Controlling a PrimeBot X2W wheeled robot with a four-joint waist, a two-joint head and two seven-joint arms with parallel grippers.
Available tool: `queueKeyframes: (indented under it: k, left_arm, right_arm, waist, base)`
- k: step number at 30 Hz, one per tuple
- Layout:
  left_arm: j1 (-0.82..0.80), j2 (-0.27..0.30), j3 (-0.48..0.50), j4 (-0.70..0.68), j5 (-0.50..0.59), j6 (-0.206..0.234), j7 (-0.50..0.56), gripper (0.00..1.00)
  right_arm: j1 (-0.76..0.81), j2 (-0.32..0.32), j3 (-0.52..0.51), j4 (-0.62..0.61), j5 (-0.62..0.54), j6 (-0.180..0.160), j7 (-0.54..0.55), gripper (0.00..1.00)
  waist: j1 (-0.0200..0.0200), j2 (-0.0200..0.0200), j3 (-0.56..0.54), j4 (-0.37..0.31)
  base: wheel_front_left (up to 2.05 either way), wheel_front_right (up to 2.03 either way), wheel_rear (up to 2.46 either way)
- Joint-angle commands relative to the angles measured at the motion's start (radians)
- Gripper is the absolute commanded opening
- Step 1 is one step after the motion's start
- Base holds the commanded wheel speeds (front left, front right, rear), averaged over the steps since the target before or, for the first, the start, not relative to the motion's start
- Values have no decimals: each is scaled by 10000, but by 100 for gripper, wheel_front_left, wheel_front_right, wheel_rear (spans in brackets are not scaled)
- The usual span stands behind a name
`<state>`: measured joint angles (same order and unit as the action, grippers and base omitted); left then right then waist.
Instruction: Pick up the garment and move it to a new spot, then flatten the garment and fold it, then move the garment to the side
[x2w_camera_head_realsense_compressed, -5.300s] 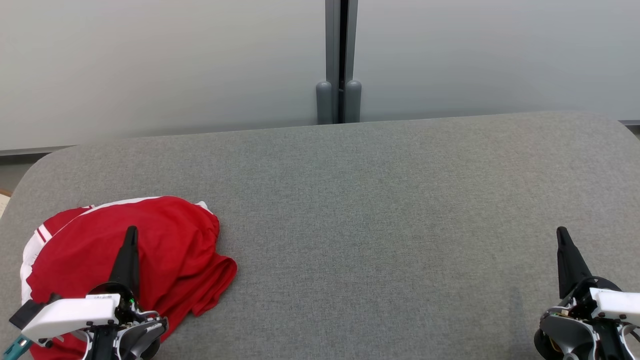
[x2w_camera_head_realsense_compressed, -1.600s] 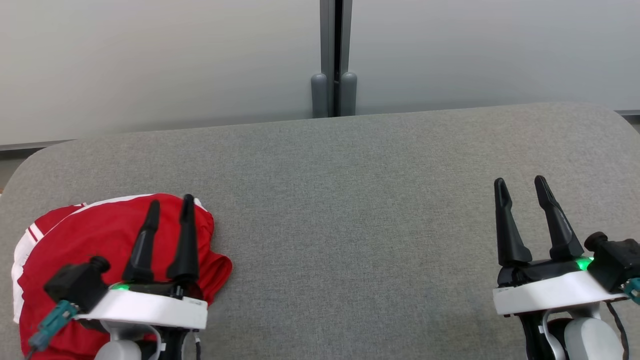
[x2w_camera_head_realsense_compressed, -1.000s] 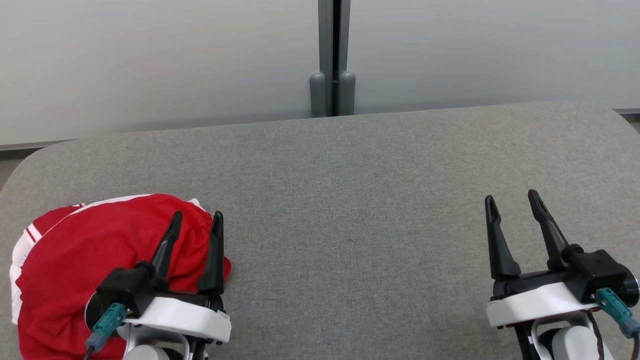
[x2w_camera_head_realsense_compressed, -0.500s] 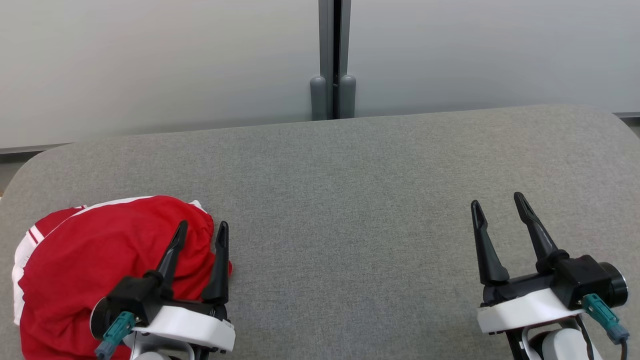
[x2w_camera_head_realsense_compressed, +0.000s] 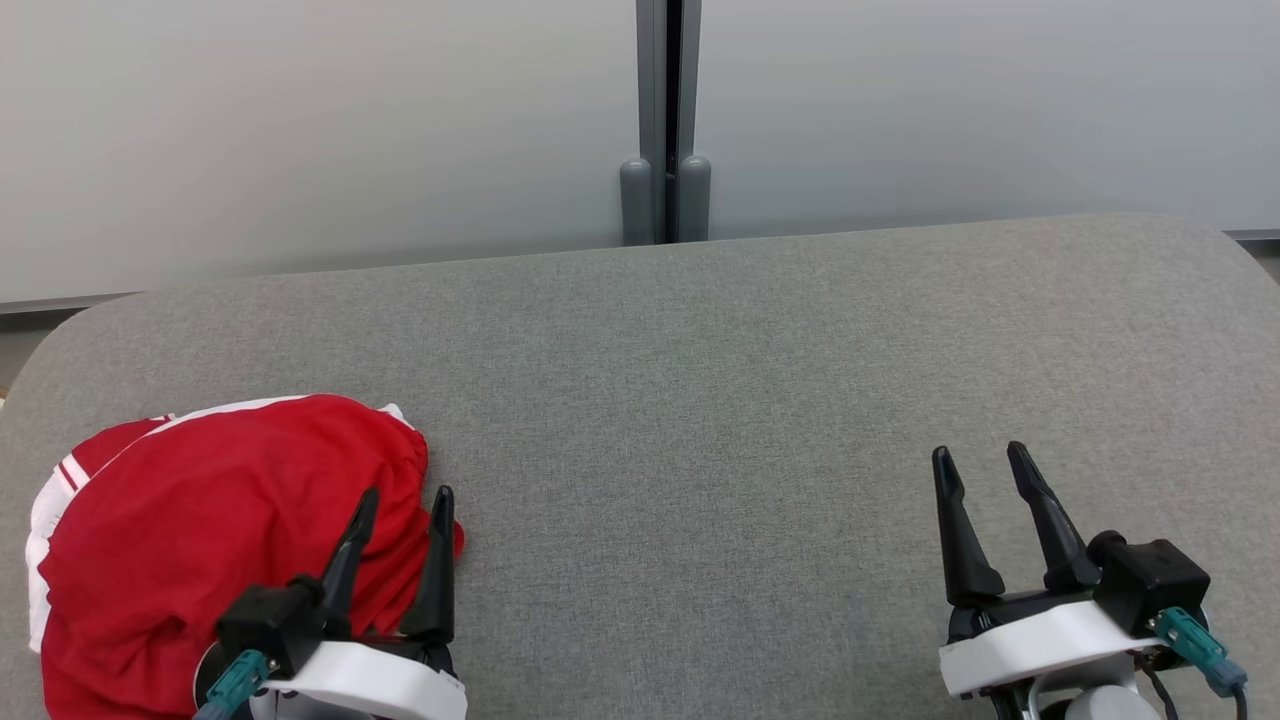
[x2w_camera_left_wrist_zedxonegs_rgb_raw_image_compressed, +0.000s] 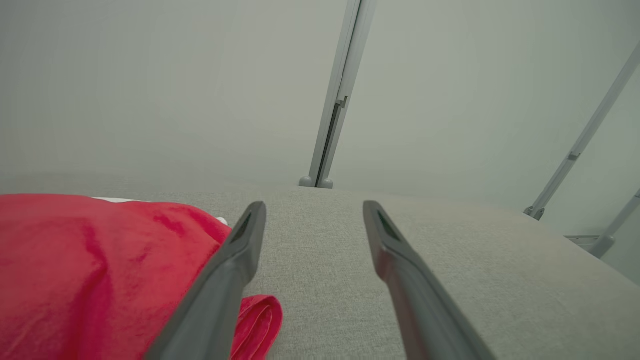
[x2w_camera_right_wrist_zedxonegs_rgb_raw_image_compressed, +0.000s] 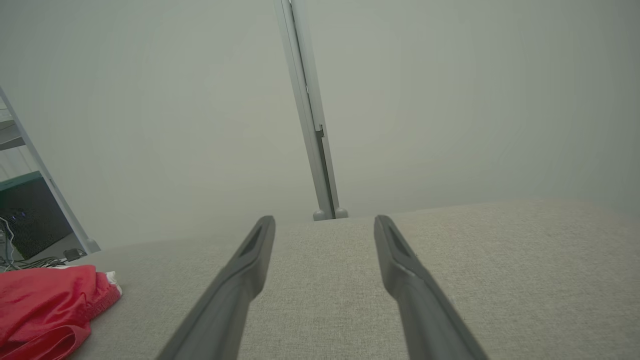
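Note:
The garment (x2w_camera_head_realsense_compressed: 200, 520) is a crumpled red piece with white trim, lying at the near left of the grey table (x2w_camera_head_realsense_compressed: 700, 400). My left gripper (x2w_camera_head_realsense_compressed: 407, 495) stands open at the garment's right edge, nothing between its fingers. In the left wrist view the garment (x2w_camera_left_wrist_zedxonegs_rgb_raw_image_compressed: 90, 270) lies left of the open left gripper (x2w_camera_left_wrist_zedxonegs_rgb_raw_image_compressed: 315, 205), its hem beside the left finger (x2w_camera_left_wrist_zedxonegs_rgb_raw_image_compressed: 220, 280). My right gripper (x2w_camera_head_realsense_compressed: 978, 458) is open over bare table at the near right. The right wrist view shows the right gripper (x2w_camera_right_wrist_zedxonegs_rgb_raw_image_compressed: 325, 220) open and the garment (x2w_camera_right_wrist_zedxonegs_rgb_raw_image_compressed: 45, 300) far to the left.
A pale wall panel with a grey vertical post (x2w_camera_head_realsense_compressed: 666, 110) stands behind the table's far edge. The table's corners are rounded. Slanted metal frame legs (x2w_camera_left_wrist_zedxonegs_rgb_raw_image_compressed: 575, 155) rise past the table's right end, and a dark box with cables (x2w_camera_right_wrist_zedxonegs_rgb_raw_image_compressed: 25, 220) sits beyond its left end.
Both grippers have opened. The left one has slid from over the garment to its right edge. The garment has not moved.

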<state>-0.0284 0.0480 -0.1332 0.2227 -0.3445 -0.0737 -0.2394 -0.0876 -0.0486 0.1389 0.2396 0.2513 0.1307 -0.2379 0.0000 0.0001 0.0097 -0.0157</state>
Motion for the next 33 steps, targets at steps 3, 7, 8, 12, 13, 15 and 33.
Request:
queueKeyframes:
  k: [3,7,8,12,13,15,33]
  left_arm:
    - [-55,35,-33,140,121,32,-108,100]
    - [-127,37,-82,308,242,99,-180,100]
    - [-146,39,-103,332,340,125,-203,100]
    - [-187,40,-148,408,529,201,-261,100]
    - [-194,42,-154,426,545,199,-273,100]
    - [-196,42,-147,469,478,197,-259,100]
    - [-335,41,9,504,384,301,-253,100]
  right_arm:
    - [-186,-26,78,86,-66,0,-142,100]
    - [-216,-29,156,184,-249,0,-215,100]
    - [-232,-28,170,198,-303,0,-230,100]
    - [-283,-31,206,243,-535,0,-293,100]
    - [-290,-31,214,253,-551,0,-304,100]
    - [-283,-31,195,295,-519,0,-298,100]
    - [-204,-28,316,412,-430,0,-295,100]
  waist:
    - [0,-1,12,0]
    - [0,-1,29,9]
    - [0,-1,36,12]
    - [0,-1,68,18]
    - [0,-1,72,19]
    - [0,-1,70,21]
    - [0,-1,115,625]
  base:
    - [0,0,0]
    - [0,0,0]
    - [0,0,0]
    - [0,0,0]
    - [0,0,0]
    - [0,0,0]
    - [0,0,0]
